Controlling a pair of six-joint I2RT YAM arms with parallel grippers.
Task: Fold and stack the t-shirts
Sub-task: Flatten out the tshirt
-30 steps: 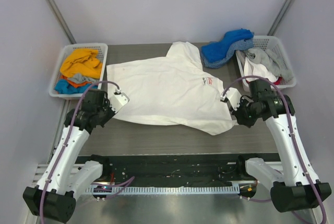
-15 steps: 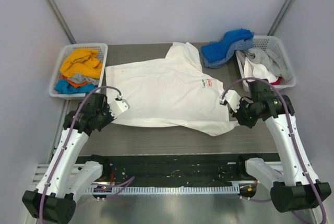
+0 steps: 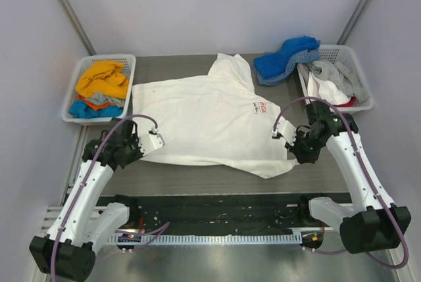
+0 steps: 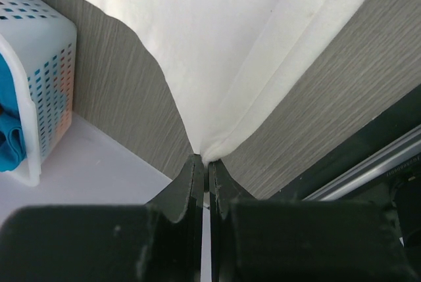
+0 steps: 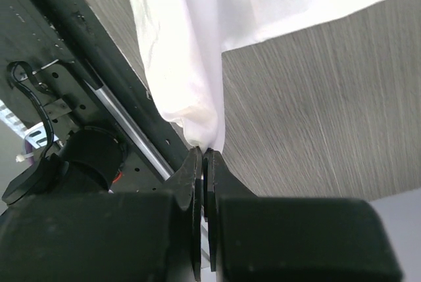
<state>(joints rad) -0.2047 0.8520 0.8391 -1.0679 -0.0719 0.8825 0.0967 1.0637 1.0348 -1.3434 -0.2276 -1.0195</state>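
Note:
A large white t-shirt [image 3: 210, 117] with a small red chest logo lies spread across the grey table [image 3: 197, 173]. My left gripper [image 3: 158, 142] is shut on its near left corner, and in the left wrist view the cloth [image 4: 217, 45] is pinched at the tips [image 4: 204, 162]. My right gripper [image 3: 288, 141] is shut on the near right corner, where the cloth [image 5: 197, 45] bunches at the tips [image 5: 202, 152]. Blue t-shirts [image 3: 283, 58] hang over the right basket's edge. Orange [image 3: 102, 81] and grey [image 3: 335, 75] ones lie in the baskets.
A white slatted basket [image 3: 108, 58] stands at the table's left edge and is also seen in the left wrist view [image 4: 39, 52]. Another basket [image 3: 342, 48] stands at the right. A black rail [image 3: 217, 206] runs along the table's near edge.
Both grippers have drawn back toward the table's near edge, dragging the white t-shirt's near hem with them. The shirt has slid slightly nearer and lies flatter.

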